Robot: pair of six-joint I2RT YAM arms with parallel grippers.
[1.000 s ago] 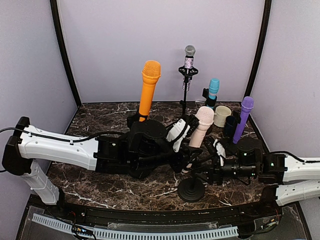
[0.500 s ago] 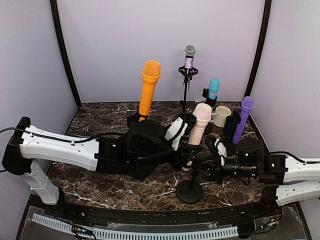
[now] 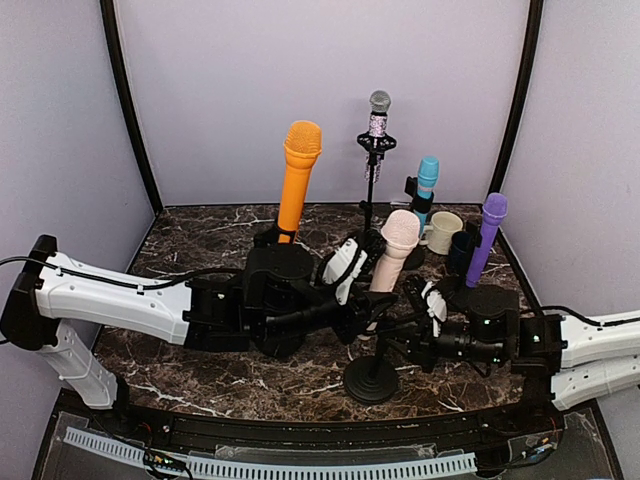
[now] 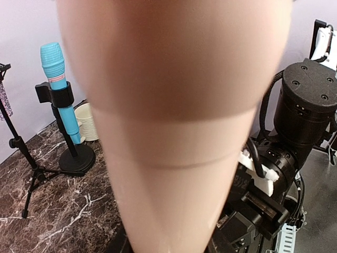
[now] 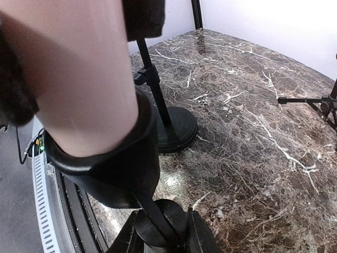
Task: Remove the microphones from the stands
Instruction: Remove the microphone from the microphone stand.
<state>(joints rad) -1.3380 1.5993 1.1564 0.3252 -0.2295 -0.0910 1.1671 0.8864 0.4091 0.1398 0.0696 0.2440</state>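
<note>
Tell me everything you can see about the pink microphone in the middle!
The pink microphone is pale and smooth, like plastic, with a rounded head and a body that narrows downward. It stands tilted, head up. Its bottom end sits in a black clip on a stand with a round base. The left claw grips its body; the right claw holds the stand below.

Dark brown marble with white veining covers the bench (image 3: 190, 235). The pink microphone (image 3: 395, 250) is pale, its stand (image 3: 371, 381) black. 4 others: an orange microphone (image 3: 298, 170), a teal microphone (image 3: 428, 175), a purple microphone (image 3: 488, 230) and a sparkly microphone (image 3: 378, 118), silver-headed. The mug (image 3: 445, 233) is cream, the walls (image 3: 250, 80) lilac.
</note>
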